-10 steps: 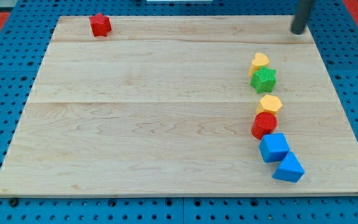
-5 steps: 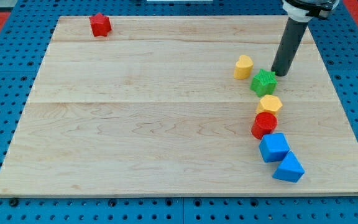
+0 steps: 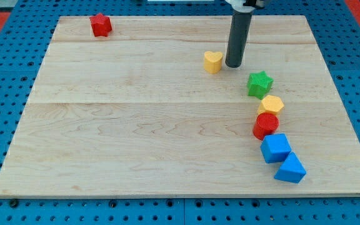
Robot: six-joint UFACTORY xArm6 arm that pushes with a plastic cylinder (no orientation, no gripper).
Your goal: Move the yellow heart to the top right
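While my tip (image 3: pixel 233 65) rests on the tabletop (image 3: pixel 136 125), it sits just beside the yellow heart (image 3: pixel 213 61), on the heart's right as the view has it; contact cannot be confirmed. No gripper is fitted, only a plain rod, so nothing is spread, pressed together or pinched.

Location of the task item: the heart lies in the upper middle of the board, well left of the top right corner.

Other items noted: a green star (image 3: pixel 260 84), a yellow hexagon (image 3: pixel 271 104), a red cylinder (image 3: pixel 266 125), a blue cube (image 3: pixel 275 148) and a blue wedge (image 3: pixel 290 168) form a loose column down the view's right. A red block (image 3: pixel 100 24) sits at the top left, well apart.

Assessment: my tip is on the wrong side for the required travel. A push from here would send the heart leftward, away from its goal.

Recommendation: bring my tip round to the heart's left and slightly below it, then push up and to the right through the block's middle, so it does not spin off. Keep the line above the star to avoid disturbing the column. Correct in short strokes if the heart drifts.
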